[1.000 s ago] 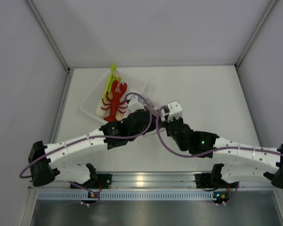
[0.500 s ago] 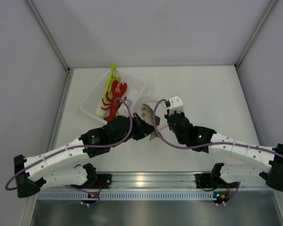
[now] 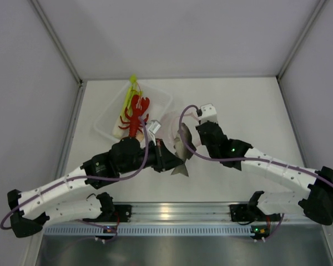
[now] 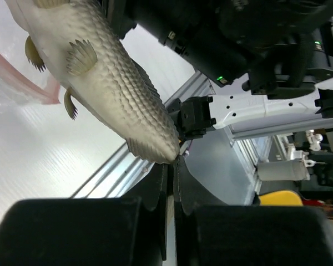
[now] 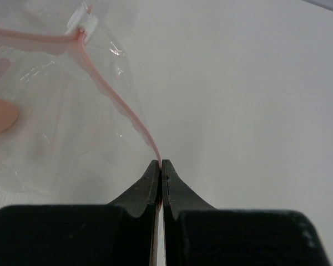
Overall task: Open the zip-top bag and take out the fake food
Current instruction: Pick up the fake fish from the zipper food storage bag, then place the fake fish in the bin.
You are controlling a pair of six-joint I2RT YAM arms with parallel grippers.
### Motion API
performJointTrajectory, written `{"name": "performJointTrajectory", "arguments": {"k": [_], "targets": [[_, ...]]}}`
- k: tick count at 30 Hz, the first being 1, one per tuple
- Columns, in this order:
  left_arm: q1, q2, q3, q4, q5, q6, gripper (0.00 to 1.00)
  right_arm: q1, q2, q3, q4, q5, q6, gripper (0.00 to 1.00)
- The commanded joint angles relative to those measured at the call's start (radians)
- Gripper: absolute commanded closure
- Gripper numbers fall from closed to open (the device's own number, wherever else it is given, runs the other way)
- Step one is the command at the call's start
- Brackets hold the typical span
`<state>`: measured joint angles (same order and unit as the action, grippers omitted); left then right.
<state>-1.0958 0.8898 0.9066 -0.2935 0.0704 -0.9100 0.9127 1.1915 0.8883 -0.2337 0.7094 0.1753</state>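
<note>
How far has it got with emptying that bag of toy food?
Past halfway, it seems. Done: the red lobster and leek lie in the clear tray. In hand: the left gripper pinches the grey fish by its tail, while the right gripper clamps the zip-top bag by its pink strip. Left: a pinkish round piece sits inside the bag.

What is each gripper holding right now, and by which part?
The left gripper is shut on the grey fish, pinching its tail fin. The right gripper is shut on the zip-top bag, pinching its pink zip strip.
</note>
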Motion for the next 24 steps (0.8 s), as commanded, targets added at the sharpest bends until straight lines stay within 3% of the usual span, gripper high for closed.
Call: {"name": "performJointTrajectory", "arguments": {"k": [1,4,11,14,18,21,24], "targets": [[0.002,-0.081,0.098,0.036,-0.050,0.167,1.00,-0.032,-0.001,0.067,-0.048,-0.001,0.030,1.00],[0.004,-0.091,0.123,-0.005,-0.060,0.264,1.00,-0.066,-0.010,0.061,-0.082,-0.001,0.069,1.00],[0.002,-0.042,0.244,-0.191,-0.459,0.355,1.00,-0.127,-0.070,0.047,-0.139,-0.013,0.075,1.00],[0.004,-0.012,0.282,-0.223,-0.526,0.407,1.00,-0.143,-0.101,0.046,-0.150,-0.025,0.067,1.00],[0.016,0.081,0.350,-0.288,-0.725,0.480,1.00,-0.155,-0.138,0.041,-0.164,-0.033,0.056,1.00],[0.085,0.158,0.383,-0.326,-0.672,0.508,1.00,-0.159,-0.170,0.041,-0.170,-0.053,0.046,1.00],[0.229,0.219,0.382,-0.326,-0.620,0.551,1.00,-0.161,-0.196,0.035,-0.170,-0.064,0.038,1.00]]}}
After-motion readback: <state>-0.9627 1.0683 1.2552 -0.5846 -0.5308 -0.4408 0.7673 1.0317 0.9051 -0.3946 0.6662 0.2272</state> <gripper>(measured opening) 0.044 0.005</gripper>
